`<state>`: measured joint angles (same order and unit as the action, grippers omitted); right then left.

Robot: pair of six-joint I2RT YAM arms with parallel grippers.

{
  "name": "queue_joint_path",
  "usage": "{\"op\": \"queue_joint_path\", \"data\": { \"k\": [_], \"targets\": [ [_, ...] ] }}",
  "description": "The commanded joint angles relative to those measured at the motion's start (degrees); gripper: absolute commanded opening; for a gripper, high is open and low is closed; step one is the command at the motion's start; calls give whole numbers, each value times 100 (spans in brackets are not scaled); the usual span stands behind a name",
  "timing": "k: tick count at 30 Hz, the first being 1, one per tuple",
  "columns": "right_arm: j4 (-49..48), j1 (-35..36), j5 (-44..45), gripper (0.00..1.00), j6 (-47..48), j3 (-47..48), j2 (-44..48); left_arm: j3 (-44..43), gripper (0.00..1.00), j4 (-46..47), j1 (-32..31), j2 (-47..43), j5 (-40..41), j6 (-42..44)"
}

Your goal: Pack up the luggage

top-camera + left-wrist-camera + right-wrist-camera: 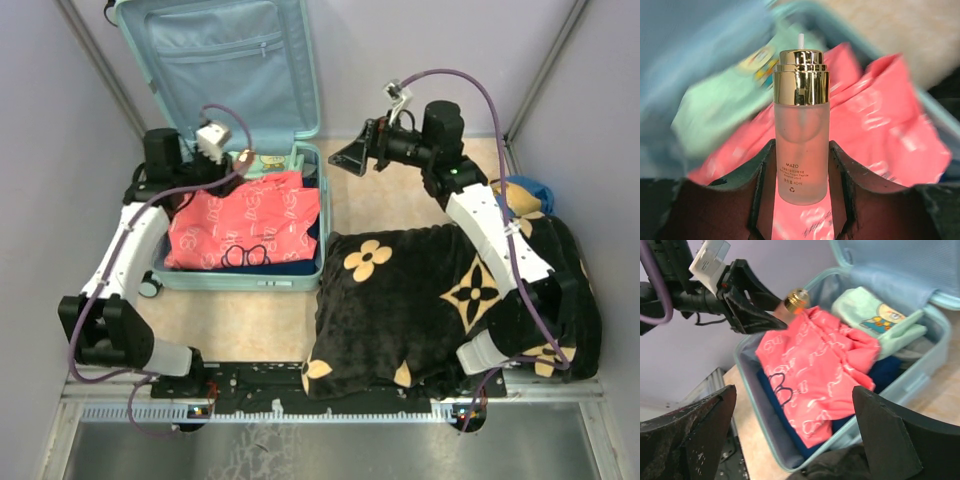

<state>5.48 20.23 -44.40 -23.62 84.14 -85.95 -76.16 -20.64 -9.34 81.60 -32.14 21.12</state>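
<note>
The tan table [250, 320] carries everything. On its left half, towards the back, the pale blue-green suitcase [240, 281] lies open. Its lid [230, 60] is raised at the far side and shows a blue-grey lining with a zip pocket. A small black wheel [150, 288] sticks out at the near left corner. Just to the right of the case, and touching its side, a black blanket [420, 300] with tan flower shapes is heaped over the right half of the table (a blue thing [530, 190] shows behind it, too hidden to name).

The right arm reaches over the blanket towards the back. The right gripper [350, 158] hangs in the air beside the case's far right corner, its jaws spread wide with nothing between them. The left arm runs along the left side of the case, and the left gripper [801, 165] is above the rear of the open half.

Inside the case, a pink printed garment [245, 220] lies rumpled on top, covering most of the pile. A dark blue garment [300, 262] shows beneath it at the near and right edges. A mint-green garment [867, 310] with a cartoon print is tucked at the back, next to the hinge.

The left jaws are closed on a small frosted pink bottle [801, 150] with a gold cap, gripping it by its lower body, one finger [760, 190] on each side. The bottle is held over the pink garment.
</note>
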Motion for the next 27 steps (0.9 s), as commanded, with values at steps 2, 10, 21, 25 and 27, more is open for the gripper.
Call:
{"op": "queue_joint_path", "data": {
  "k": [2, 10, 21, 25, 27],
  "targets": [
    [93, -300, 103, 99, 762, 206, -129, 128, 15, -524, 1180, -108, 509, -1055],
    [1308, -553, 545, 99, 2097, 404, -703, -330, 19, -641, 1697, 898, 1589, -1065],
    [2780, -723, 1411, 93, 4319, 774, -1888, -998, 26, -760, 1725, 2211, 2483, -410],
    [2916, -729, 1466, 92, 4914, 512, -1994, -1315, 53, -996, 1732, 2557, 2498, -289],
    [3037, -727, 1448, 93, 5292, 377, -1960, -1497, 67, -1135, 1735, 2649, 2434, -235]
  ]
}}
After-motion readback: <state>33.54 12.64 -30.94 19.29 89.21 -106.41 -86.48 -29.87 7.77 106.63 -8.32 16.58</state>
